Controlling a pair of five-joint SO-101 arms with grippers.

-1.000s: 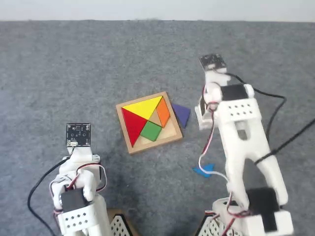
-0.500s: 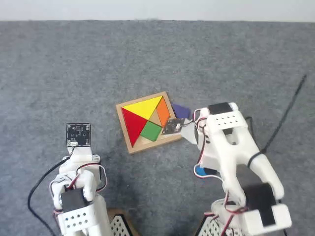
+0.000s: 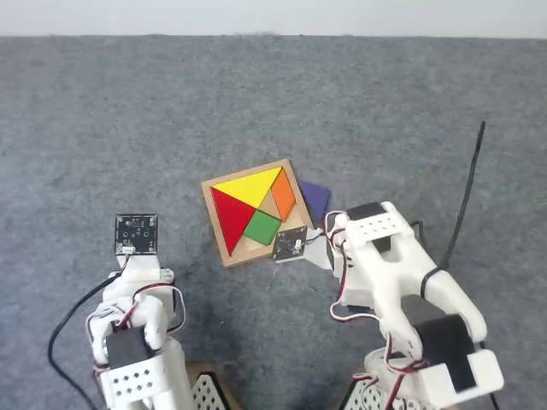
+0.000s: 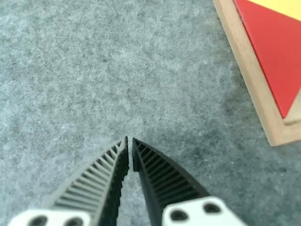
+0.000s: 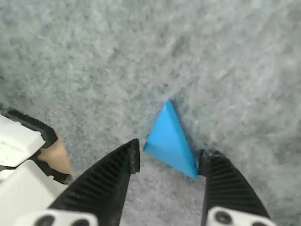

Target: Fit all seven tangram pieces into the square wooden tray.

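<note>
The square wooden tray (image 3: 214, 224) lies mid-table with yellow (image 3: 248, 187), red (image 3: 228, 215), green (image 3: 262, 226) and orange (image 3: 284, 196) pieces inside; its near-right part shows bare wood. A purple piece (image 3: 315, 199) rests on the carpet against the tray's right side. A blue triangle (image 5: 170, 141) lies flat on the carpet between the fingers of my open right gripper (image 5: 169, 153), one finger close to its corner. The right arm (image 3: 385, 256) folds down just right of the tray's near corner. My left gripper (image 4: 129, 142) is shut and empty, low over carpet beside the tray's corner (image 4: 277, 134).
Grey carpet (image 3: 128, 120) covers the whole table. The left arm (image 3: 135, 329) sits at the near-left, apart from the tray. Both arm bases stand at the near edge. A black cable (image 3: 466, 196) rises to the right of the right arm.
The right arm has pulled back from beside the purple piece and folded down towards the near side, now covering the blue triangle in the high view. The left arm has not moved.
</note>
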